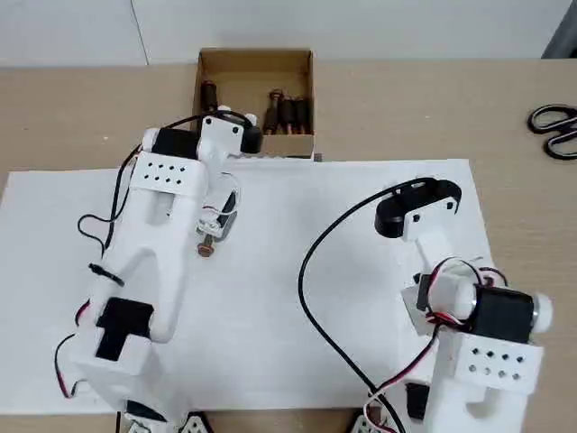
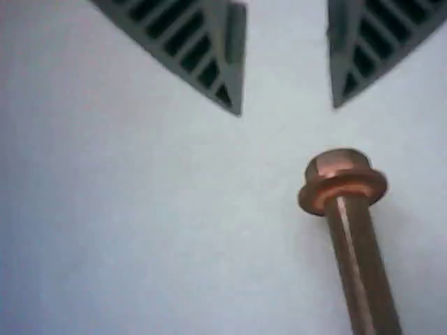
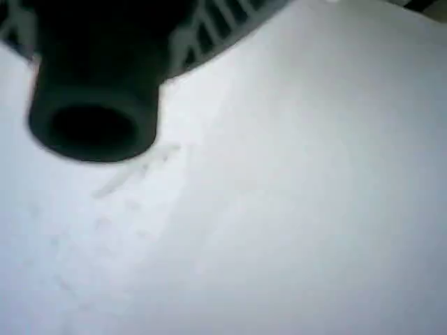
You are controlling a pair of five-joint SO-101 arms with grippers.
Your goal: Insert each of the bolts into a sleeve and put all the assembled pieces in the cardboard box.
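**Nearly done: one bolt (image 2: 342,183) and one sleeve (image 3: 94,112) are outside the cardboard box (image 1: 256,56)**

Several dark assembled pieces (image 1: 287,113) already lie inside the box, most bunched along one side and one apart by the opposite wall. By my reckoning only the last pair is left to join and drop in.

The copper bolt lies loose on the white paper sheet (image 1: 297,298), a little way in front of the box on the left arm's side. The left gripper (image 2: 286,105) hangs just above it with its fingers spread and nothing between them. The head of the bolt sits just short of the fingertips.

The right gripper (image 1: 424,221) is well away from the box. It looks clamped on the black sleeve, whose open mouth faces the wrist camera.

The exact count in the box is hard to read. The left arm covers the box's near edge, and from above it also hides most of the bolt. The bolt's far end is cut off in the left wrist view. The sleeve hides part of the right fingers.
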